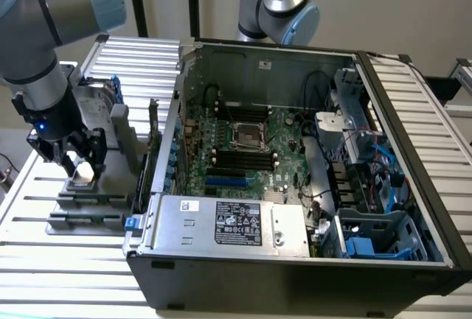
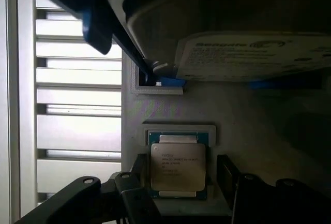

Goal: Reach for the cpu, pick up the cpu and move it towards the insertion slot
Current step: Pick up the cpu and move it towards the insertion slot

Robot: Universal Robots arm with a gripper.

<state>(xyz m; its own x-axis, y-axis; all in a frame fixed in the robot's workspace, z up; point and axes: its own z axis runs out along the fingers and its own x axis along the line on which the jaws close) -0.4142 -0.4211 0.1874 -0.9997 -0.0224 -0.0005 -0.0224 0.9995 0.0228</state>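
Step in hand: end of the reach, grasp not yet made. My gripper (image 1: 80, 160) hung low over the cpu (image 2: 176, 166), jaws open and holding nothing, one finger on either side of the chip (the gap looked uneven). The cpu lay flat in its grey fixture (image 1: 96, 200) outside the case, well apart from the insertion slot (image 1: 247, 135). Judged: closing called for square, even contact on opposite edges.

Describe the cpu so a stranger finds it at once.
At the exterior view's left, beside the open computer case, a grey holder sits on the table. The cpu lies in it under the gripper: a small silver square, much smaller than the hard drive.
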